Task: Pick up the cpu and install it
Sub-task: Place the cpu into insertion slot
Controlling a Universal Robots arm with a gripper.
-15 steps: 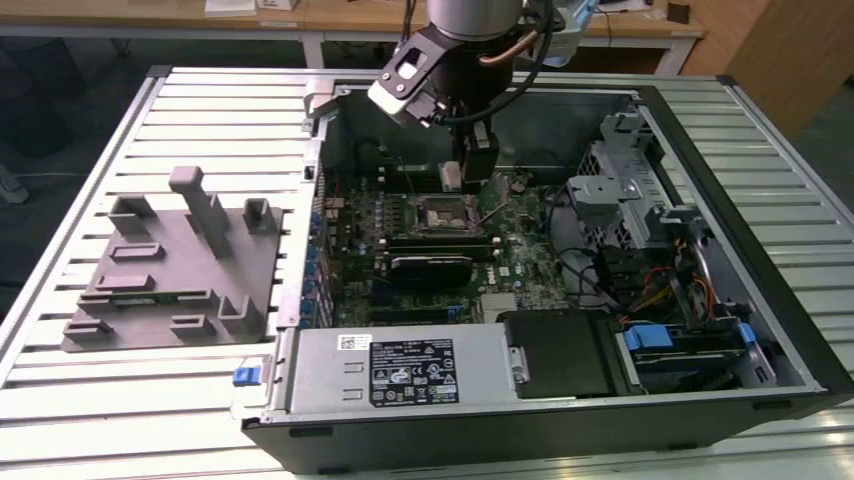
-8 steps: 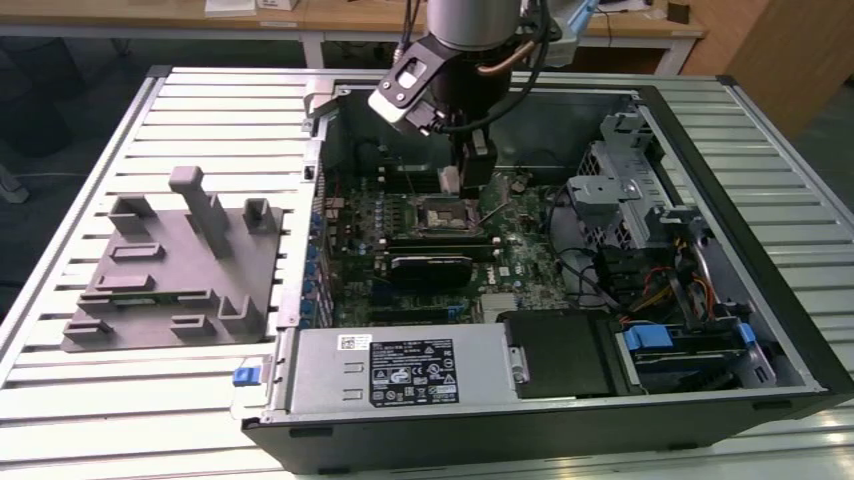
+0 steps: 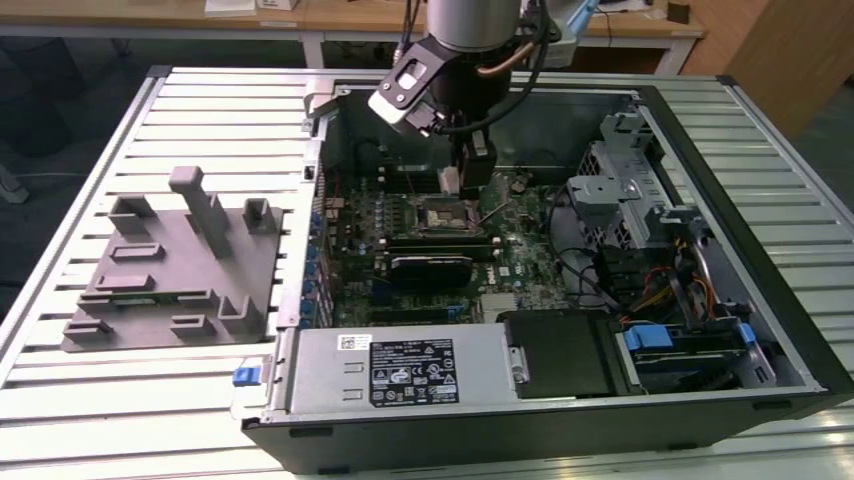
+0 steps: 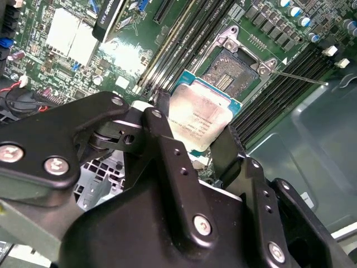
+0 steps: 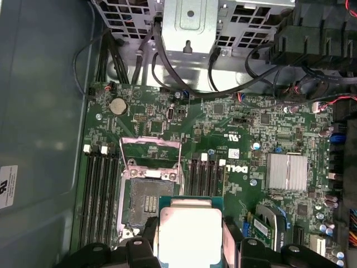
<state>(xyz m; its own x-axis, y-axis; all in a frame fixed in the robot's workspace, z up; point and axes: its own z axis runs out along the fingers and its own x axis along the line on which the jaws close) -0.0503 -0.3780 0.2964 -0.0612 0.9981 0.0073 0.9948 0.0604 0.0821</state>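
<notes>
In the exterior view: an open computer case (image 3: 781, 330) lying flat on a slatted table (image 3: 80, 150). Inside it, a green board (image 3: 521, 250) with a dark socket (image 3: 441, 215), a black drive box (image 3: 567, 350), bundles of cables, and a grey power box (image 3: 400, 370) with white and black printed labels, too small to read. On the exterior view's left of the case, a grey moulded tray (image 3: 174, 270); too small to tell what sits in its slots. Above the socket, the gripper (image 3: 461, 172), reaching down into the case with the cpu (image 3: 450, 181) at its tips.

In the second wrist view: gripper (image 4: 195, 125) closed on the cpu (image 4: 202, 120), black fingers (image 4: 228, 144) pressing on two opposite edges. Silver top turned to the camera, with faint engraved writing, not readable. Held clear above the board, just beside the socket (image 4: 231, 70), not seated in it. Socket uncovered, contacts showing.

In the first wrist view: the cpu (image 5: 189, 234) again between the fingers (image 5: 146, 230), next to the socket (image 5: 149, 192) with its metal frame (image 5: 150, 151) folded back. On the board also a finned silver block (image 5: 287, 172), a round coin battery (image 5: 117, 106) and small white printing. On the case wall, a white label (image 5: 6, 187), cut off.
</notes>
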